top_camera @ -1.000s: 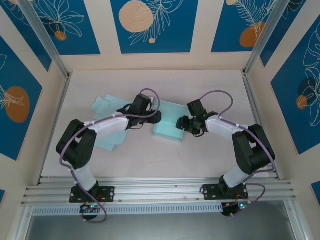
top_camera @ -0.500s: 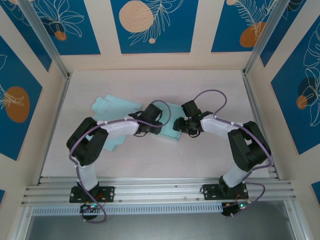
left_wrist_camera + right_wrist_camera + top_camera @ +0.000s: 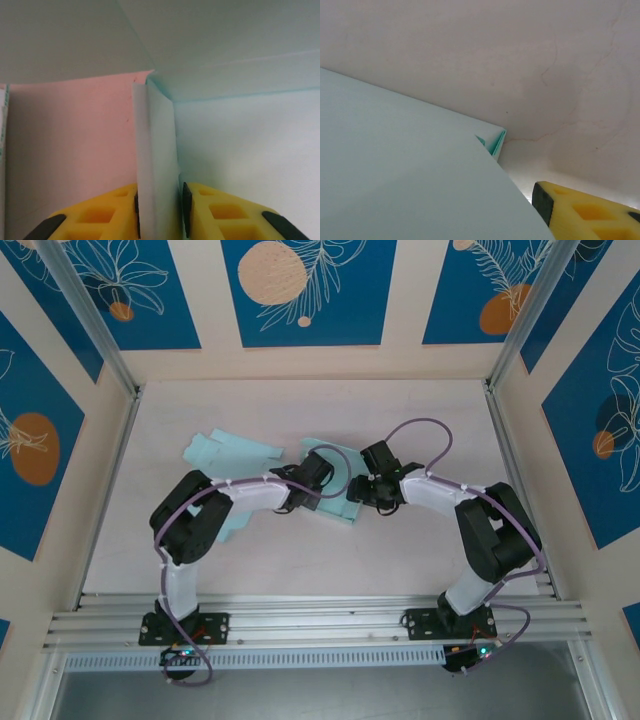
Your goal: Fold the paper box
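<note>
The mint-green paper box (image 3: 338, 505) lies mid-table between both arms. My left gripper (image 3: 318, 478) is at its left side. In the left wrist view an upright pale wall (image 3: 156, 150) of the box stands between the yellow fingers (image 3: 100, 215), and both black pads touch it. My right gripper (image 3: 368, 487) is at the box's right edge. In the right wrist view a large mint panel (image 3: 395, 165) covers the left side and one yellow finger (image 3: 585, 210) shows beside its edge; the other finger is hidden.
More flat mint paper (image 3: 228, 452) lies at the back left, partly under the left arm. The pale table (image 3: 300, 560) is bounded by patterned walls and a metal rail (image 3: 320, 625) at the near edge.
My left gripper has lowered onto the box and its jaws have narrowed onto the upright wall. The right gripper has stayed in place against the box.
</note>
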Robot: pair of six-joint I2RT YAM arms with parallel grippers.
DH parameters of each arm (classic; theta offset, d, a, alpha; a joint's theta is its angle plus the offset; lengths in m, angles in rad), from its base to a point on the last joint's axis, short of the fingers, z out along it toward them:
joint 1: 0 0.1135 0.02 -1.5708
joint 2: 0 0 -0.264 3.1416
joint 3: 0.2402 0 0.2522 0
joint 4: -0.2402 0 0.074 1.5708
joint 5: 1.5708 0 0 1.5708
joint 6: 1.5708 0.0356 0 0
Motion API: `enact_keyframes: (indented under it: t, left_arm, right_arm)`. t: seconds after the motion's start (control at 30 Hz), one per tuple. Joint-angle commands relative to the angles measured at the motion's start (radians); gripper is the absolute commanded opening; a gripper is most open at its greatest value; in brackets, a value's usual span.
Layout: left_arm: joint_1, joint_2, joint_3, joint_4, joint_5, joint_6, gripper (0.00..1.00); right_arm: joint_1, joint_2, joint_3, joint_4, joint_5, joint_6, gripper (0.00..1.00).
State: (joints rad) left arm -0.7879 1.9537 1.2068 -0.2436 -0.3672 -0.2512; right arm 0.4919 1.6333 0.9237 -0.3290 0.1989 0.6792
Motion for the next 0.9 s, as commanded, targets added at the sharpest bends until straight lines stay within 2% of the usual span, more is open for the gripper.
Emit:
enact_keyframes:
  t: [0.0,0.2,0.23,0.3,0.57,0.87]
  left_arm:
    - [-0.009,0.020,0.008,-0.057,-0.036,0.016,0.25]
    - [-0.039,0.090,0.112,-0.231,-0.239,0.003,0.16]
    - [-0.040,0.105,0.128,-0.256,-0.257,-0.002,0.13]
    - [-0.040,0.130,0.151,-0.286,-0.266,-0.008,0.01]
    - [-0.043,0.141,0.156,-0.313,-0.288,-0.055,0.00]
    - [-0.034,0.140,0.131,-0.289,-0.224,-0.112,0.00]
  right_arm:
    - [0.010,0.013,0.021,-0.010,0.015,-0.004,0.58]
    - [0.013,0.018,0.020,-0.007,0.017,0.002,0.58]
    - [0.016,0.019,0.018,-0.005,0.016,0.002,0.58]
    - [0.024,0.026,0.024,-0.008,0.019,0.005,0.58]
    - [0.090,0.086,0.106,-0.160,0.137,0.068,0.58]
    - [0.190,0.222,0.217,-0.333,0.267,0.154,0.59]
